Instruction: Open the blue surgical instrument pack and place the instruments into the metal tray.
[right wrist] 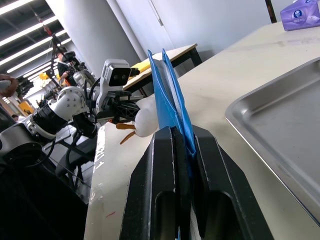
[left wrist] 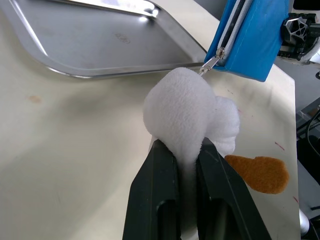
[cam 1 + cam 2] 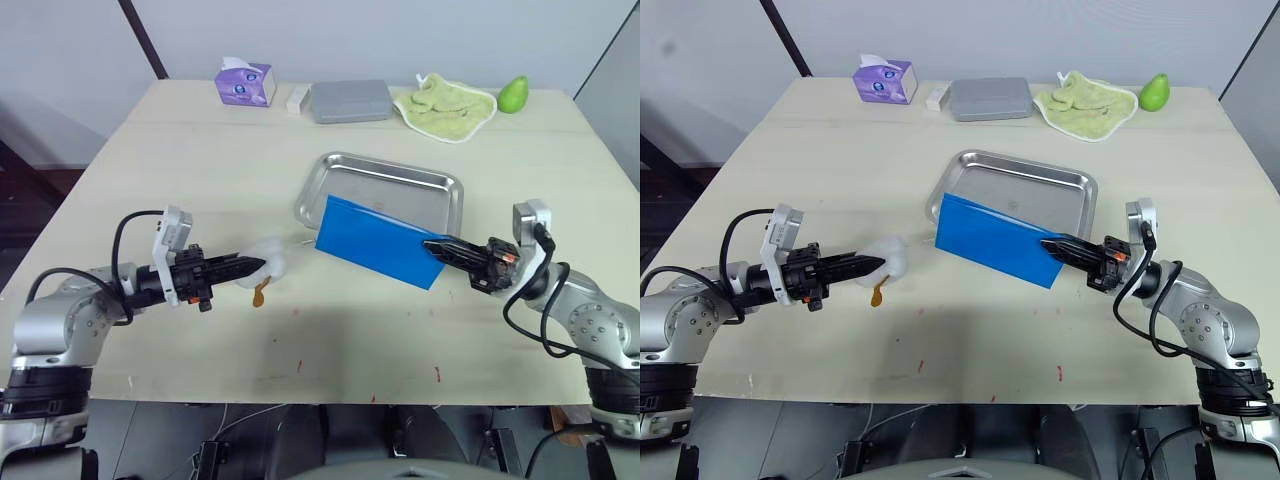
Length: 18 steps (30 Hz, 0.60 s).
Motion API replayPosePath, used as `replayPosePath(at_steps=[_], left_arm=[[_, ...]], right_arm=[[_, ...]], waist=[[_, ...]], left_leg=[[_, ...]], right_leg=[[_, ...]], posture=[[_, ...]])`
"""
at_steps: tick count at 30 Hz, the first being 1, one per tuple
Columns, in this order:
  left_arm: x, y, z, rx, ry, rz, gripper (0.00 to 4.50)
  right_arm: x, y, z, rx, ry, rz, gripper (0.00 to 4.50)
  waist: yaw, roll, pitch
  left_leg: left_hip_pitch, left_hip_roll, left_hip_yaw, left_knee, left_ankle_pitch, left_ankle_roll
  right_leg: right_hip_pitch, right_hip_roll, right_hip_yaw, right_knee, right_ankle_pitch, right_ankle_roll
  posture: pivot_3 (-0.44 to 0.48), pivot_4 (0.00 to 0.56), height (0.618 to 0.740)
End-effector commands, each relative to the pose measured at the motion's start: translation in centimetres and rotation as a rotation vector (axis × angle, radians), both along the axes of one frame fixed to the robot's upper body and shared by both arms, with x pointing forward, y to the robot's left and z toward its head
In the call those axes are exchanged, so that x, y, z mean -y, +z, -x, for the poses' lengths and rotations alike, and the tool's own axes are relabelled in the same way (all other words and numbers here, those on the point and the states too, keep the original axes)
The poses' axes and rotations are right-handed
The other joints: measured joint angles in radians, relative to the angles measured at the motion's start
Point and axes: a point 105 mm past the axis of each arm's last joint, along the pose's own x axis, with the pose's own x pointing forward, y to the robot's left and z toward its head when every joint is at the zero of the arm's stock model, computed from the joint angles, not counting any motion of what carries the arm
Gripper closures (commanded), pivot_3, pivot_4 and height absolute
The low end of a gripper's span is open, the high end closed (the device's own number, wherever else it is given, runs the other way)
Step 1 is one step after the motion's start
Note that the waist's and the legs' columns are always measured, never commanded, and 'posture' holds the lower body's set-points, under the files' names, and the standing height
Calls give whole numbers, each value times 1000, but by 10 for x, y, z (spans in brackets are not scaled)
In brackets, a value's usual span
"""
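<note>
Right end effector (image 3: 437, 243) pressed together on one end of the blue surgical instrument pack (image 3: 381, 241), holding it raised on edge over the near rim of the metal tray (image 3: 440, 187). Left end effector (image 3: 256, 266) clamped on a white plush pull (image 2: 186, 109) with an orange foot-shaped tab (image 2: 260, 172), which appears tied to the pack's zipper slider (image 2: 210, 63). Slider seen at the pack's corner nearest the left arm; zipper teeth visible running up the edge, and that edge is already parted.

Tray bare, no instruments visible anywhere; pack contents not exposed. Bench (image 3: 200, 150) also carrying, along its far edge, a purple tissue box (image 3: 245, 82), a small white block (image 3: 298, 98), a grey rectangular box (image 3: 350, 100), a green cloth (image 3: 445, 105) and a green fruit (image 3: 513, 94), all well apart from the work.

Step judged in hand: unzipping, at its end, with the zipper drawn open and transfer not begun. Next move judged to call for letting go of the plush pull while the right side holds the pack steady. Risk noted: pull slipping through the soft plush, or pack twisting in a pinch taken at one end only.
</note>
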Motion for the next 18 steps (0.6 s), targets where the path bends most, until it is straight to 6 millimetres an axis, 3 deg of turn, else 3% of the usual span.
replayPosePath(at_steps=[1, 13, 18], left_arm=[[-16, -10, -12, 4, 94, -127, 4393], [-10, -9, -33, 21, -19, -170, 4393], [-7, -22, -38, 48, -99, -246, 4393]], right_arm=[[-5, 8, 10, 141, 44, 84, 4500], [-4, -12, 5, 157, 29, 169, 4500], [-3, -19, 3, 163, 22, 197, 4500]], waist=[[0, 0, 0], [2, 0, 0], [-1, 0, 0]], left_leg=[[0, 0, 0, 0, 0, 0], [-2, 0, 0, 1, 0, 0], [-2, 0, 0, 0, 0, -1]], right_leg=[[0, 0, 0, 0, 0, 0], [-1, 0, -1, 0, 0, 0], [-2, 0, -1, 0, 0, 0]], posture=[[0, 150, 740], [0, 150, 740], [0, 150, 740]])
